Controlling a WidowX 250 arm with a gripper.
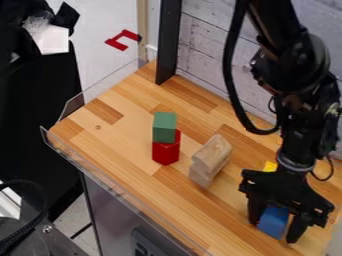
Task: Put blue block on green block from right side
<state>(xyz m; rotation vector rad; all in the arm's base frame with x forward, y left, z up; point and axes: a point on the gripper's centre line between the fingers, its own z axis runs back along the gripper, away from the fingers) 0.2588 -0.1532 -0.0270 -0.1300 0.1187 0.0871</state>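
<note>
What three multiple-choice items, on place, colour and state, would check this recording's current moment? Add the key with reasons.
1. Where is the green block?
A) Directly on the table
B) On top of the red block
C) Against the yellow piece

2. What colour is the block at the gripper?
A) Blue
B) Red
C) Yellow

3. What is the state of the green block's top?
A) The blue block sits on it
B) A wooden block sits on it
C) It is bare, with nothing stacked on it

Key:
1: B, as the red block shows directly beneath the green one.
2: A, as the blue block is at the gripper's lower end.
3: C, as the green block's upper face is in plain sight with no block on it.
</note>
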